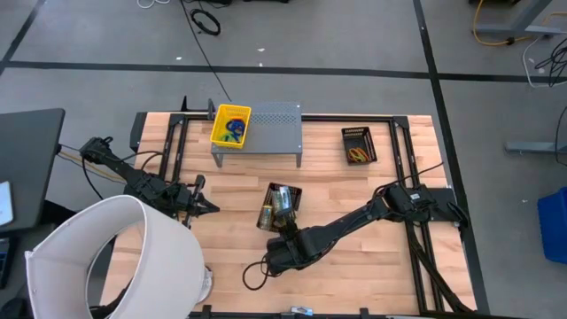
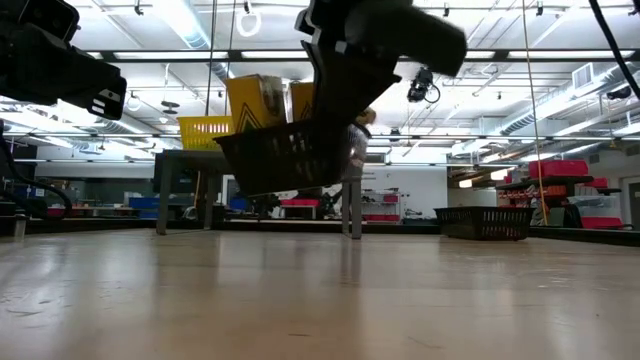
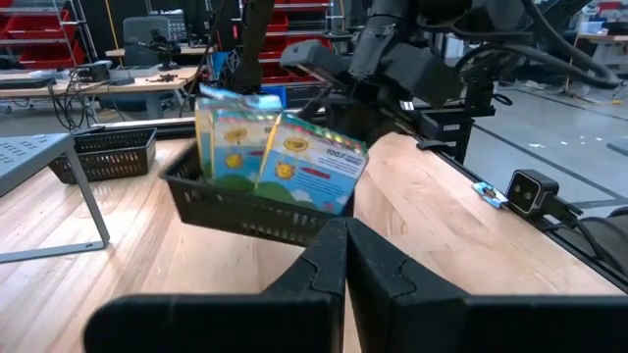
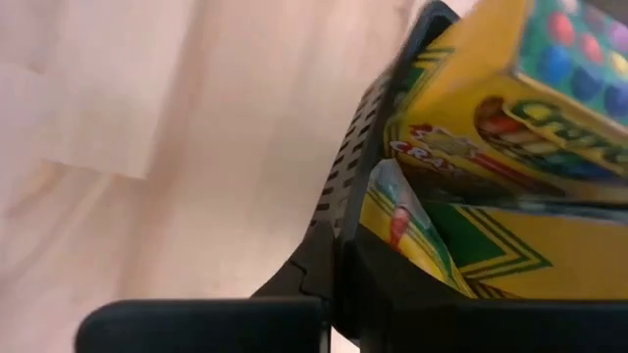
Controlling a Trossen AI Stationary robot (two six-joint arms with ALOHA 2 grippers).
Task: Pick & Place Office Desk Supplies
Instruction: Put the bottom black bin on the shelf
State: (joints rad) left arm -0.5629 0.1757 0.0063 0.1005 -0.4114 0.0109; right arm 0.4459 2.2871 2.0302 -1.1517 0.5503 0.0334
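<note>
Crayon boxes (image 1: 280, 206), yellow and green, stand upright and packed together in a black mesh basket (image 1: 292, 192) that hangs tilted, clear of the tabletop. The right gripper (image 1: 285, 232) is clamped on the basket's near rim, directly beside the boxes.

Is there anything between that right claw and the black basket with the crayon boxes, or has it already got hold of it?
Nothing stands between them. The right gripper is shut on the rim of the black basket, which hangs tilted above the table with the crayon boxes inside. The left gripper waits shut off to the side.
</note>
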